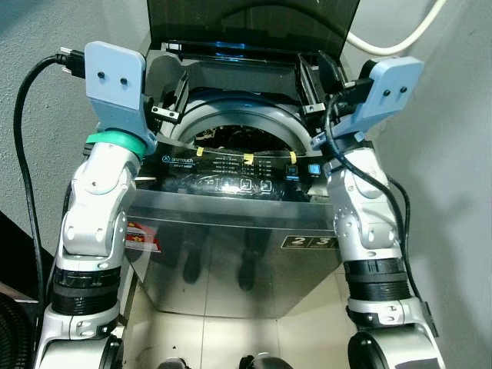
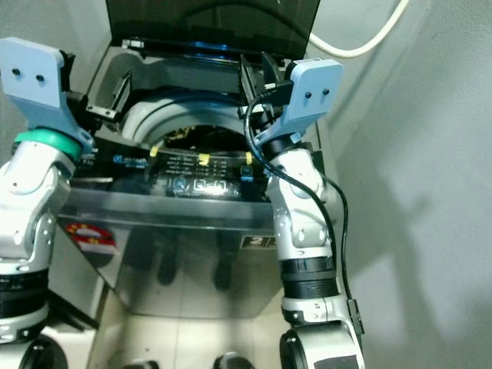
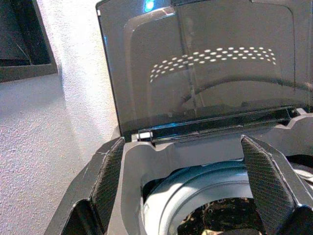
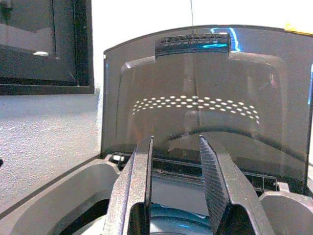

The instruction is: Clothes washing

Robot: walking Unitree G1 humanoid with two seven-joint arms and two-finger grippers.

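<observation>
While both arms hang over the top-loading washing machine (image 1: 231,254), which takes up the centre of the frame, its smoky lid (image 1: 254,23) stands raised at the upper edge. Dark clothes (image 1: 231,137) lie in the drum (image 1: 231,115), at frame centre, below the grey opening ring; how full it is, hard to say, the tub is dim. Control panel (image 1: 238,181) sits across the front edge, small yellow tabs along it.

Left gripper (image 3: 188,183): fingers spread wide, empty, poised over the left rim, pointing toward the lid. Right gripper (image 4: 176,181): fingers set narrower, a clear gap between them, also empty, at the upper right of the tub.

Progress, as judged: loading looks done or nearly so. Still left: lid down, cycle chosen on the panel. Detergent — no sign either way. White hose (image 1: 400,38) runs along the wall at upper right.
</observation>
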